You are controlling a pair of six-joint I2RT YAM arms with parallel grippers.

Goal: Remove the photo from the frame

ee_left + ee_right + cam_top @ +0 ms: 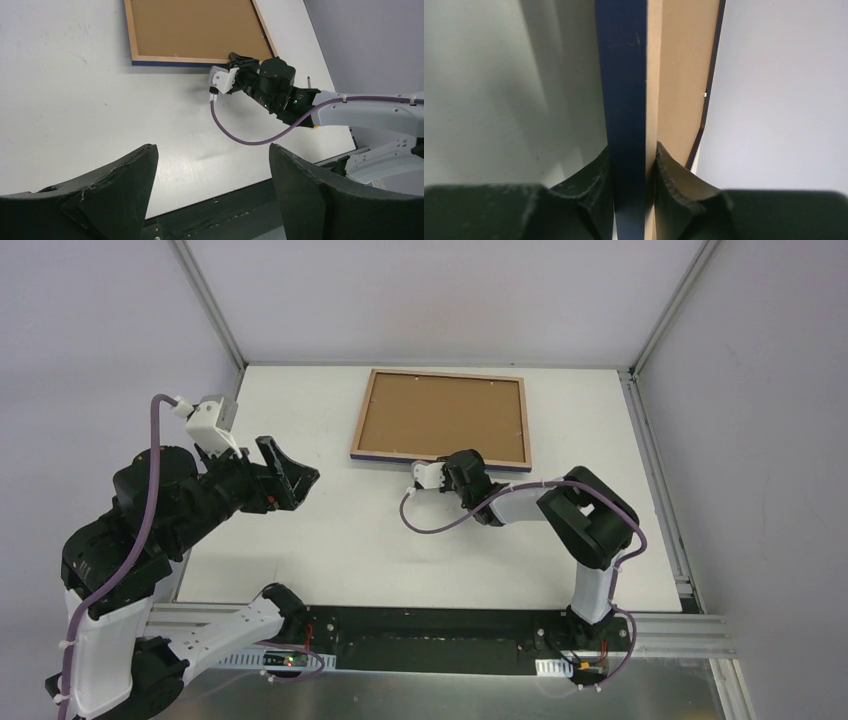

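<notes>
The frame lies face down at the back middle of the white table, its brown backing board facing up. The photo is hidden. My right gripper is shut on the frame's near edge. In the right wrist view the navy edge and the light wood back run straight between the fingers of the gripper. My left gripper hangs open and empty above the table's left side, well apart from the frame. From the left wrist view the frame and the right gripper lie beyond the left gripper.
A purple cable loops from the right wrist over the table. Metal posts and grey walls enclose the back and sides. A black base strip runs along the near edge between the arm bases.
</notes>
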